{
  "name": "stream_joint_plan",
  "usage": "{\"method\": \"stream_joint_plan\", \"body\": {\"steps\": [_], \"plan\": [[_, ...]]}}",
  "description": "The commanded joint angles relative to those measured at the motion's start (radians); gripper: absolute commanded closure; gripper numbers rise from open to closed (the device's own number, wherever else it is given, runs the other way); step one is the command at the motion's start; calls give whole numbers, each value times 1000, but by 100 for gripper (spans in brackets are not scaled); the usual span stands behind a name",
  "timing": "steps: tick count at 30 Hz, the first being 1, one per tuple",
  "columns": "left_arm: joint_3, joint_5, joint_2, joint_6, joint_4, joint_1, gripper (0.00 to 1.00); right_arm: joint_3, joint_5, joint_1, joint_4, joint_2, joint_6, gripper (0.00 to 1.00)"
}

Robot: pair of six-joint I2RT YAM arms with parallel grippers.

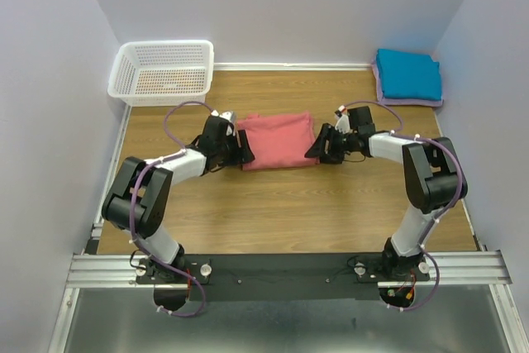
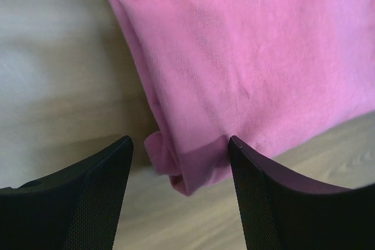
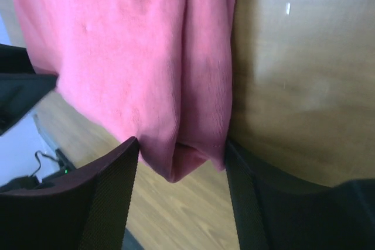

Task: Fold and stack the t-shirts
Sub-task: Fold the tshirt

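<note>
Stacking comes next: your left gripper and right gripper sit at the near corners of the pink shirt, jaws apart. Pinch, then lift it onto the blue shirt.

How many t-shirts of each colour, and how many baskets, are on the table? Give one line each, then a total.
Salmon-pink t-shirt: 1
Teal-blue t-shirt: 1
Pale lavender t-shirt: 1
White basket: 1
Total: 4

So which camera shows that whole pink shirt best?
The top external view: the whole folded salmon-pink t-shirt lies between the left gripper and right gripper. Each wrist view shows only one corner, between its open fingers.
</note>
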Motion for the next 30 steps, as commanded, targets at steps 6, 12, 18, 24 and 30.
{"method": "stream_joint_plan", "body": {"steps": [6, 12, 18, 24, 30], "plan": [[-177, 101, -156, -119, 35, -121, 27, -159, -110, 15, 20, -79, -2, 45], [-254, 63, -332, -194, -21, -193, 27, -297, -141, 35, 14, -226, 31, 48], [-200, -129, -511, -150, -187, -173, 26, -293, 0, 33, -96, -395, -15, 36], [-159, -232, -489, -7, -181, -72, 26, -36, 103, 33, -121, -313, -125, 36], [-79, -214, -358, 166, -84, -21, 26, 120, 105, 33, -121, -167, -280, 37]]}}
